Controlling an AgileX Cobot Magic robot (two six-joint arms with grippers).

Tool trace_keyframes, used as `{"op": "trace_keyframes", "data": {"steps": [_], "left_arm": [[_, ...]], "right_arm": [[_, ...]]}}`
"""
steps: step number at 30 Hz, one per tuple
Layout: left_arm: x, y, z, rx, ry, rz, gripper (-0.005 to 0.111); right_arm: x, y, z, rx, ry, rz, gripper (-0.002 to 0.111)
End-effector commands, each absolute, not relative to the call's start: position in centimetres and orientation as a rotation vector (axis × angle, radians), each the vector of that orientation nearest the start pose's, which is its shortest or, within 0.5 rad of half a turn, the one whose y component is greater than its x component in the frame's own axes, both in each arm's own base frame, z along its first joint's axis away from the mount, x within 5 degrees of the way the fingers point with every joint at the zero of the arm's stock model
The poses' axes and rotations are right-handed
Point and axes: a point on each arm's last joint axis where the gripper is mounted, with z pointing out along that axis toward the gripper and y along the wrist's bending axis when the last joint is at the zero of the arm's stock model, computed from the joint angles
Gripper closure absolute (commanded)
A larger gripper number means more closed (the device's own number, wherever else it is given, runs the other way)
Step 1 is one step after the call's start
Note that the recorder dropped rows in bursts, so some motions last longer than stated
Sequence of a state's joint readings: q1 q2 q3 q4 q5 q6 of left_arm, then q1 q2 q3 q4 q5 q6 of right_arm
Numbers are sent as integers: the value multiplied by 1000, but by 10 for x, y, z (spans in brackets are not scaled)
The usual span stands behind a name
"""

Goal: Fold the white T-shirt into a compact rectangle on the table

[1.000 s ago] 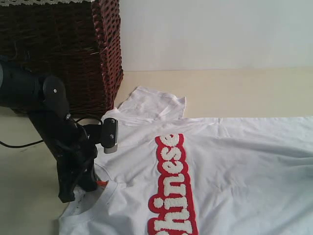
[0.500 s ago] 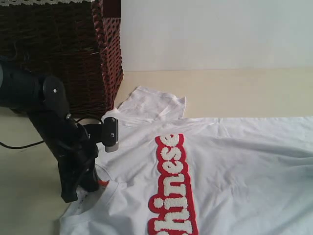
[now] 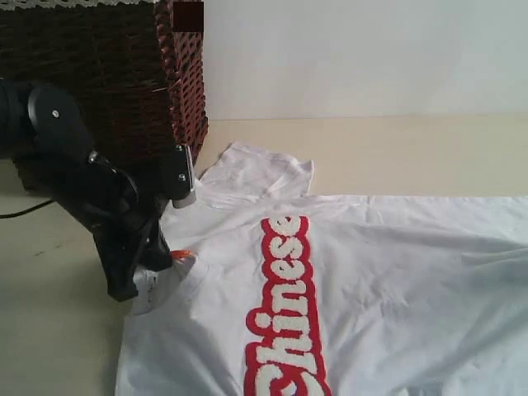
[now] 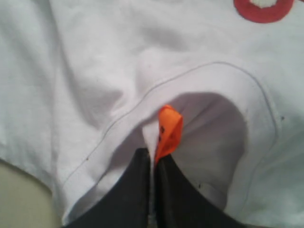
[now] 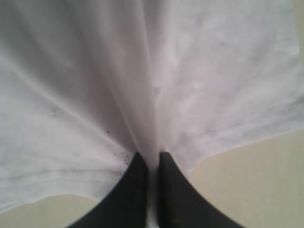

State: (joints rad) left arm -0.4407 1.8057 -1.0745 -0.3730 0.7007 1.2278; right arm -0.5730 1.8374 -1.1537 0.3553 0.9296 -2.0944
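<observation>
We see the shirt (image 3: 388,280) lying print side up on the table (image 3: 412,153). It fills the lower right of the exterior view and runs off the right and bottom edges. Its red-edged lettering (image 3: 285,313) runs down the lower middle of the frame. One sleeve (image 3: 260,169) reaches up toward the centre, just beside the basket (image 3: 107,74) in the upper left.

Our left gripper (image 4: 153,156) shows in the exterior view at the left middle of the frame, at the shirt's neck. In the left wrist view its jaws are pressed together on the neck opening's edge, right where the orange tag (image 4: 168,130) sticks up. The collar (image 4: 259,118) arches in a raised fold around the pinch.

Our right gripper (image 5: 153,159) does not show in the exterior view. In the right wrist view its jaws are clamped on a ridge of plain white cloth close to a hem. Creases fan out from the pinch, and bare table shows past the shirt's edge.
</observation>
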Motion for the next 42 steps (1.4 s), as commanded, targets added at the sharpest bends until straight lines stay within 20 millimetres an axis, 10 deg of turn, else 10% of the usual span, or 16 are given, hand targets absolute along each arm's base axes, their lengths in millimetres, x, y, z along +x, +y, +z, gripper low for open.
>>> {"op": "trace_keyframes", "data": {"steps": [1,26,34,42], "left_arm": [[295,-158,193,1781,2135,-150,107],[207,-85,383,1178,1821,328,107],[157,-61,414,1090,1742,328,107],[118,-45,433,1006,1647,302,107]], "right_arm": [[296,-160,187,-1739,2234,6,108],[268,-128,315,-1480,1995,-458,108],[245,-111,349,-1451,1914,-544,108],[211,-77,363,-1588,1849,-279,108]]}}
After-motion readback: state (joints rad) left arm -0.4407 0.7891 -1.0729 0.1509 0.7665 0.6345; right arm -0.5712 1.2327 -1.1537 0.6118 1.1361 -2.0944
